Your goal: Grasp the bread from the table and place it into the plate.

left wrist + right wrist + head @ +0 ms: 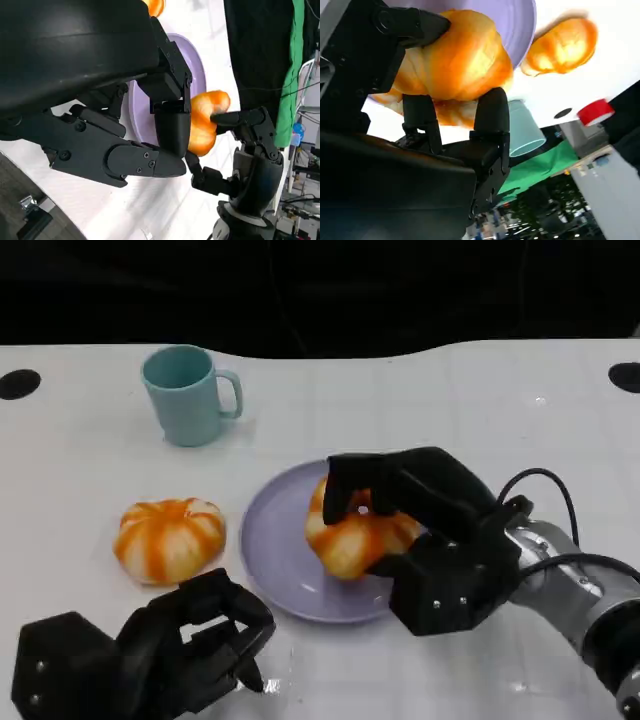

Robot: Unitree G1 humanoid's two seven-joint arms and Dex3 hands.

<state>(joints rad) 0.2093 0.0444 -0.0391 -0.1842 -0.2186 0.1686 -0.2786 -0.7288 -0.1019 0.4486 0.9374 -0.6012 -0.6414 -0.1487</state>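
My right hand (420, 540) grips one orange-striped bread roll (355, 530) over the lavender plate (275, 540), while my left hand (150, 650) rests curled, holding nothing, near the second roll (168, 537) on the table (480, 410).

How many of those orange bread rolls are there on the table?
2. One bread roll is held by the right hand over the purple plate; the other roll lies on the table left of it.

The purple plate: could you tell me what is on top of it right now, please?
A bread roll sits over the purple plate, gripped by the right hand. Bare plate shows around it. Whether the roll's underside touches the plate is hidden.
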